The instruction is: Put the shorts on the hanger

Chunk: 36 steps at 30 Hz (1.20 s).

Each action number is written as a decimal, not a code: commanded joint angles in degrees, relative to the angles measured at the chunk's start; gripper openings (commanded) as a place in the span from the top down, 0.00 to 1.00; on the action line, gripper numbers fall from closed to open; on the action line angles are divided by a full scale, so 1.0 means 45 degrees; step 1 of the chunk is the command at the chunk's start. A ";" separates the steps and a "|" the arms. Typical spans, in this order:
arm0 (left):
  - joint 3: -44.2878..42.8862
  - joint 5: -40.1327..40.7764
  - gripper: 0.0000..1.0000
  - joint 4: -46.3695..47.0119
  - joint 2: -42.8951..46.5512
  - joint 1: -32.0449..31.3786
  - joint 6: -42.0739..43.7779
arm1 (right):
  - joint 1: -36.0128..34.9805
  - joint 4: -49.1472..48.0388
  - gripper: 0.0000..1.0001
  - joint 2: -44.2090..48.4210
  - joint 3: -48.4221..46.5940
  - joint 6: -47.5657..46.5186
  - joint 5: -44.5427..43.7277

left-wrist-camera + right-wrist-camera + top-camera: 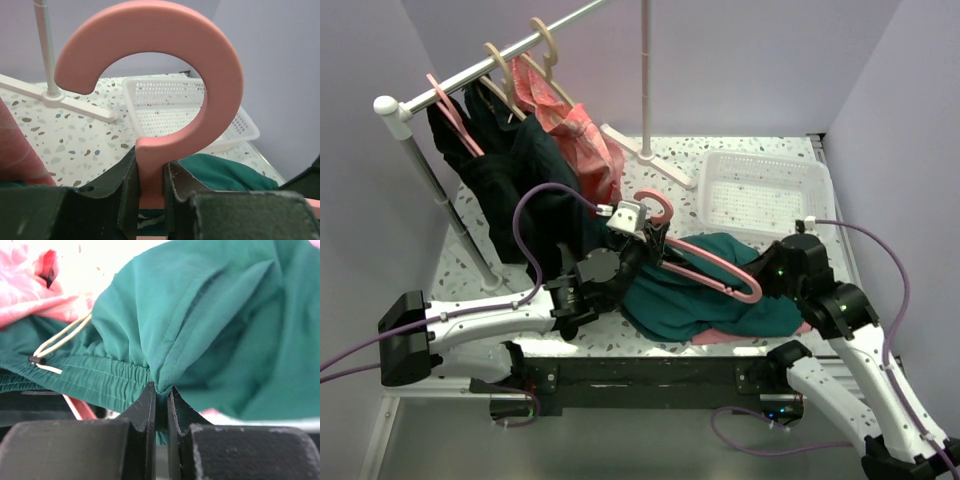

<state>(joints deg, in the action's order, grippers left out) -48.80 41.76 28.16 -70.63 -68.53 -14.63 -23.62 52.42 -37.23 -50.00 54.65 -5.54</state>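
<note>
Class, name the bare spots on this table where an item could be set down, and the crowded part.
Bare: speckled tabletop between white rack foot and white mesh basket. Crowded: front centre, teal-green shorts, salmon-pink plastic hanger, left gripper, right gripper.

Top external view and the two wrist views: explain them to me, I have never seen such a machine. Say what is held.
The machine is two robot arms bolted at the near edge of a table. The top picture looks down from above and behind them; the other two come from a camera on each wrist. The left gripper is shut on the salmon-pink hanger, just below its hook. The right gripper pinches the teal-green shorts near the waistband. The shorts lie heaped on the table, the hanger slanting across them. Behind stand a white mesh basket and a clothes rack with hung garments.
</note>
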 commanded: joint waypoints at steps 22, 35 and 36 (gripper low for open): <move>0.1684 0.5094 1.00 1.0440 -0.1354 -0.0942 0.6766 | 0.0033 0.8271 1.00 -0.0085 -0.6291 0.4085 -0.0547; 0.1312 0.5739 1.00 1.2215 -0.2134 -0.0982 0.8016 | 0.0033 0.8428 1.00 0.0421 -0.5356 0.4339 0.1055; 0.1312 0.5779 1.00 1.2412 -0.2214 -0.0982 0.8230 | 0.0033 0.8409 1.00 0.0500 -0.5026 0.4417 0.1191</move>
<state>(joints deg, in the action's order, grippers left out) -41.10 61.52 75.24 -78.85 -74.37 13.08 -23.59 75.75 -37.12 -74.87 72.88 -3.18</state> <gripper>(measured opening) 0.244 0.062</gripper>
